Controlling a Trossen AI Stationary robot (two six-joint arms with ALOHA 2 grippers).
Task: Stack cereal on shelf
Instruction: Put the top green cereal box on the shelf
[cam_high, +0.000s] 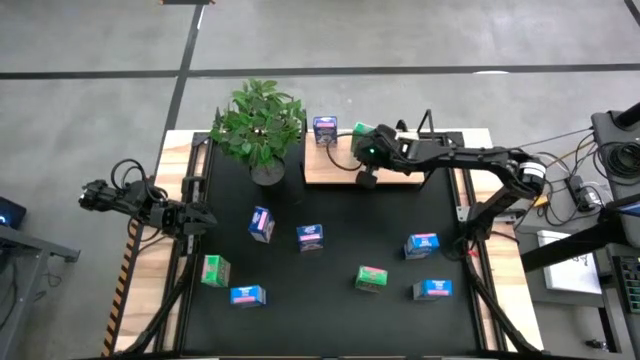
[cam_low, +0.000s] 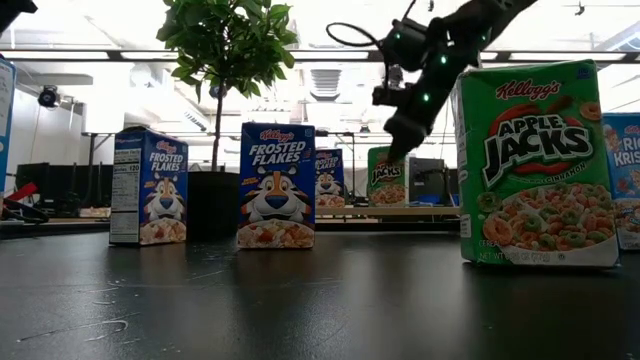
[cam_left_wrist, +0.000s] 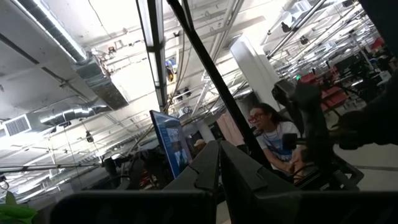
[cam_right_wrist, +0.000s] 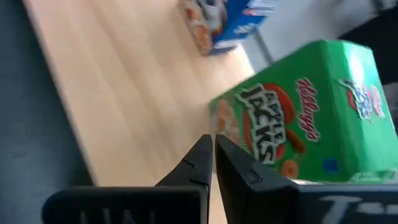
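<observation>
High view: my left gripper (cam_high: 203, 217) waits closed at the mat's (cam_high: 330, 300) left edge; a blue cereal box (cam_high: 325, 130) and a green one (cam_high: 360, 131) stand on the wooden shelf (cam_high: 400, 178); my right gripper (cam_high: 366, 180), closed and empty, hangs over the shelf

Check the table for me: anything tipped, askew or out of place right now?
Nothing is spilled or damaged. Two boxes stand on the shelf: a blue one and a green one, with the shut right gripper beside the green. The other seven boxes are scattered at odd angles on the mat.
</observation>
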